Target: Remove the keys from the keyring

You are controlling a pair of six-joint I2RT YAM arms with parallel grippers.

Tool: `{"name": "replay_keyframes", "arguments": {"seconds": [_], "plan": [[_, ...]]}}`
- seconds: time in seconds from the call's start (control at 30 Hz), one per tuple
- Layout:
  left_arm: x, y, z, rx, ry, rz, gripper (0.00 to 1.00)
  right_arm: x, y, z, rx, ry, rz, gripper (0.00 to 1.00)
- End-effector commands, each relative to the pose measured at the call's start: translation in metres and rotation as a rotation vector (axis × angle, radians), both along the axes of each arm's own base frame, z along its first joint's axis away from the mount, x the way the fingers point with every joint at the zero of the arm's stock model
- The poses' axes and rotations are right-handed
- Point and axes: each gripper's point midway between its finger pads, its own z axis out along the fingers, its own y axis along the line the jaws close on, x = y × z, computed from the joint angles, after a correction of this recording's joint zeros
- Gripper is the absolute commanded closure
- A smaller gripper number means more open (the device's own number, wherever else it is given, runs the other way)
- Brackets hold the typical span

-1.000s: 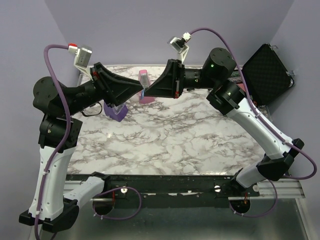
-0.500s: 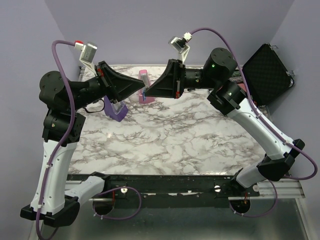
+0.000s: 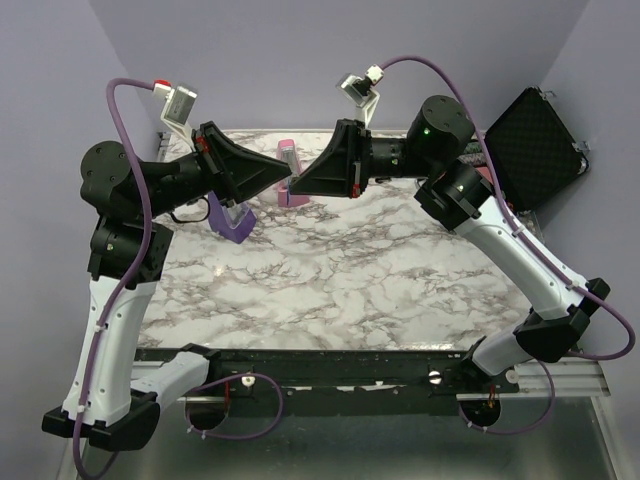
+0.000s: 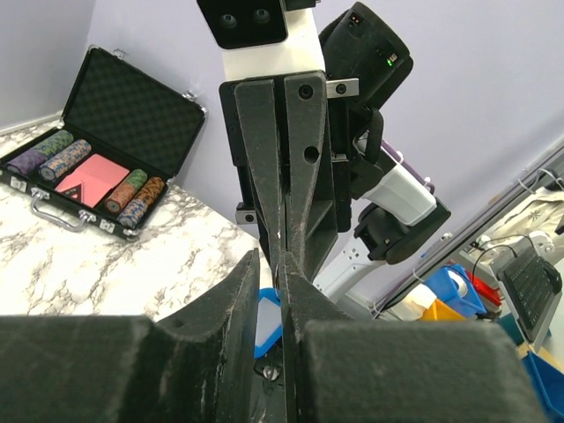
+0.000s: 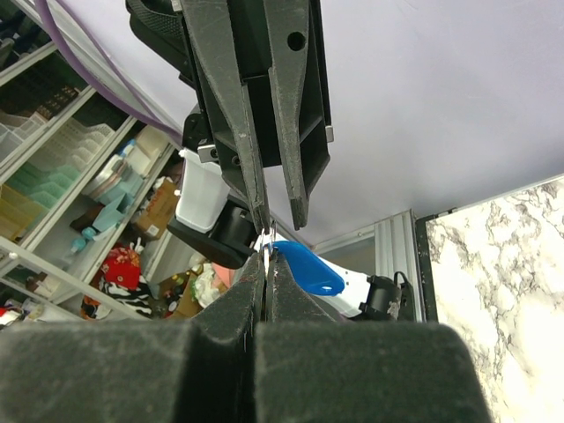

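My right gripper (image 5: 267, 269) is clenched on the thin, stiff keyring (image 5: 267, 240), mid-frame. The keys (image 5: 304, 269) look light, hard and slippery, so I'd pinch their flat faces. My left gripper (image 4: 278, 273) has its jaws narrowly apart; I cannot tell if it grasps anything.

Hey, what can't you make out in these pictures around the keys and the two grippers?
- Keys: right wrist view shows one blue end only; the fingers of the right gripper hide the rest, number unclear.
- Keyring: a thin sliver of wire at the fingertips, too fine to trace in either wrist view.
- Top view: the left gripper and right gripper meet over the keys and hide them.
- Pink wedge: top view, partly behind both grippers.
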Motion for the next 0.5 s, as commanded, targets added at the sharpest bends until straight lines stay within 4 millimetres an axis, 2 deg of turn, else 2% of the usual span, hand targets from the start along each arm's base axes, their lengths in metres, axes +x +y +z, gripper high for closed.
{"name": "replay_keyframes", "arguments": {"seconds": [0.0,0.23,0.47], "plan": [[-0.0097,-0.0026,-0.0003,-0.002,-0.010,-0.061,0.78,-0.0039,-0.0023,-0.0001,-0.005,-0.012,0.017,0.99],[-0.0105,-0.0031,0.0007,0.000,-0.017,-0.070,0.81,-0.0029,-0.0008,0.0005,-0.004,-0.013,0.020,0.99],[-0.0140,-0.0055,0.0010,0.007,-0.028,-0.110,0.92,-0.0028,0.0000,0.0015,-0.003,-0.016,0.026,0.99]]}}
